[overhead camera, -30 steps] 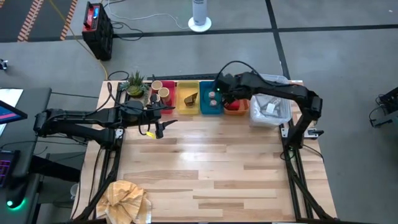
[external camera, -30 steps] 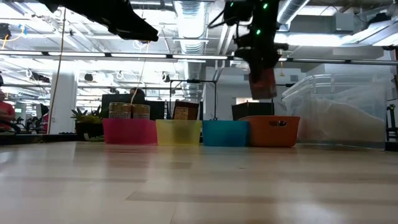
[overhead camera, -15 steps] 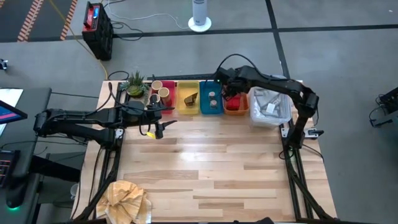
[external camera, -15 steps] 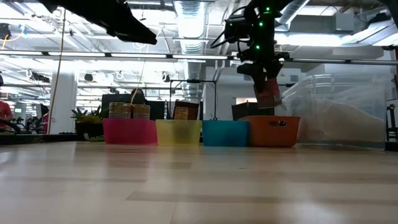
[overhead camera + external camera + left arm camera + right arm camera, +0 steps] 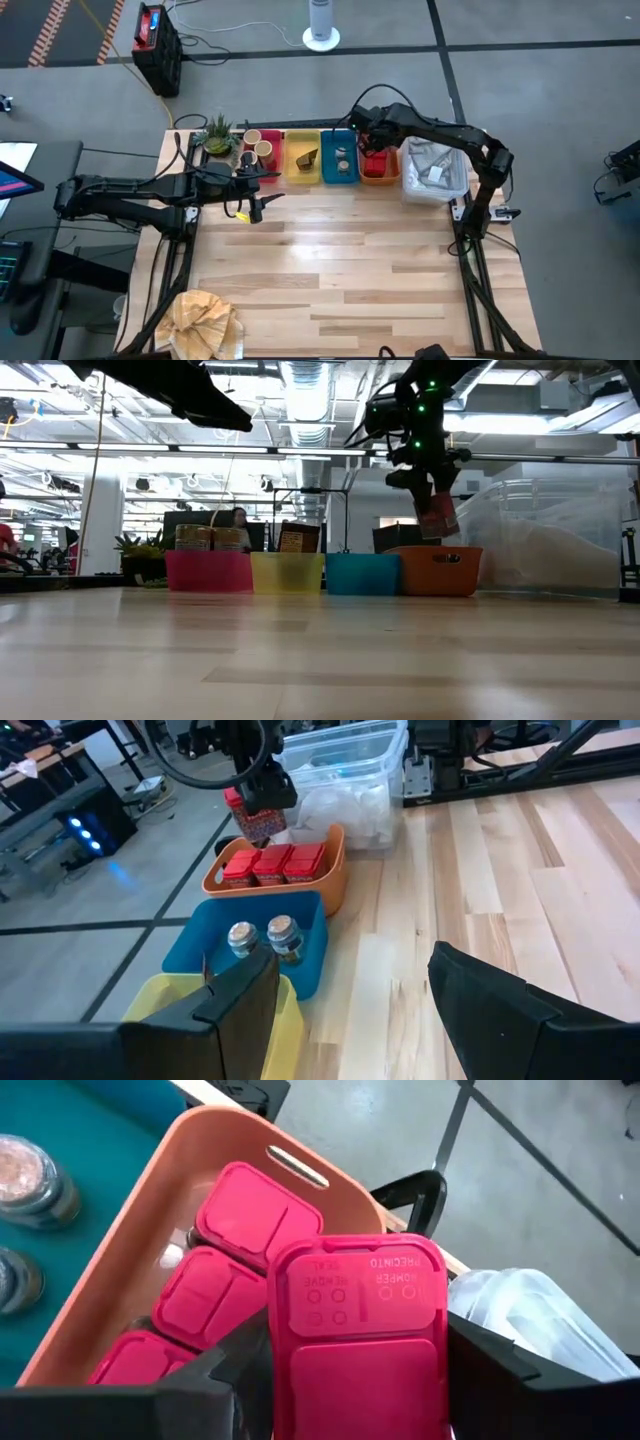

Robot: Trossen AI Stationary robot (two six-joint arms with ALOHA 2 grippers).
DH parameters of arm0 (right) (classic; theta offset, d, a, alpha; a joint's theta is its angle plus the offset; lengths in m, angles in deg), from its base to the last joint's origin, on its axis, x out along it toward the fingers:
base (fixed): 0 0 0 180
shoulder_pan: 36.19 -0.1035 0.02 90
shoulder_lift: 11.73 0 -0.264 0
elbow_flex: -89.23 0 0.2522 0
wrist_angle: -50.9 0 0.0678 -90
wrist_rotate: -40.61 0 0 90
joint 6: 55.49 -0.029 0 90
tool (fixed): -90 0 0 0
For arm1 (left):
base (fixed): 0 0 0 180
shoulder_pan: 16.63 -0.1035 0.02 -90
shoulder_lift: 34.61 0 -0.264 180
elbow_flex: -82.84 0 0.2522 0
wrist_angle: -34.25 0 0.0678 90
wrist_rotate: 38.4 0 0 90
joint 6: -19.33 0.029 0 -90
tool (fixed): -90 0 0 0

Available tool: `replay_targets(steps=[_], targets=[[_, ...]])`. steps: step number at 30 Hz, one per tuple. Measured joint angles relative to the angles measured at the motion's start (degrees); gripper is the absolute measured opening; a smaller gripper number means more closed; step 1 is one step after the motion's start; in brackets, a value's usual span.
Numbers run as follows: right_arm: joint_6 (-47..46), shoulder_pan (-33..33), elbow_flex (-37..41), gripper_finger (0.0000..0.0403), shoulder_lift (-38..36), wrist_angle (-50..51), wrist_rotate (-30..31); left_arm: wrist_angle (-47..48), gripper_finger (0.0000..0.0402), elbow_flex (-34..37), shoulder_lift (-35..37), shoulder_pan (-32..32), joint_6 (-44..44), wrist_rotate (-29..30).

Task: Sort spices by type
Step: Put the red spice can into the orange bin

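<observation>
Crumpled tan paper [image 5: 203, 322] lies at the lower left of the overhead frame, on the near corner of the desk [image 5: 340, 280], whose middle shows only bare wood. Further back, the left hand [image 5: 262, 188] hangs over the desk just in front of the row of bins, fingers apart and holding nothing. Behind it the bins run left to right in the upper middle of the frame: the pink bin [image 5: 265, 152] with three tan cylinders [image 5: 258, 143], the yellow bin [image 5: 303, 158] with a dark brown wedge [image 5: 306, 157], the blue bin [image 5: 340, 160] with two small round tins [image 5: 259, 936], and the orange bin [image 5: 377, 170]. In the left wrist view three red packs [image 5: 272, 864] sit side by side inside the orange bin. The right hand [image 5: 432, 488] is above that bin, closed on a fourth red pack [image 5: 358, 1338], which is tilted, lid up, clear of the three below. To the right stands a clear plastic tub [image 5: 435, 172], and at the far left of the row, a small potted plant [image 5: 217, 134].
</observation>
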Motion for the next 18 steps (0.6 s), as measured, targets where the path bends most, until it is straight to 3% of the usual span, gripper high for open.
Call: replay_targets(steps=[18], targets=[[-4.53,2.89,0.32,0.0239,0.02,1.02,-0.78,1.38,0.0245,0.00,-0.02,0.00,-0.04,0.00]])
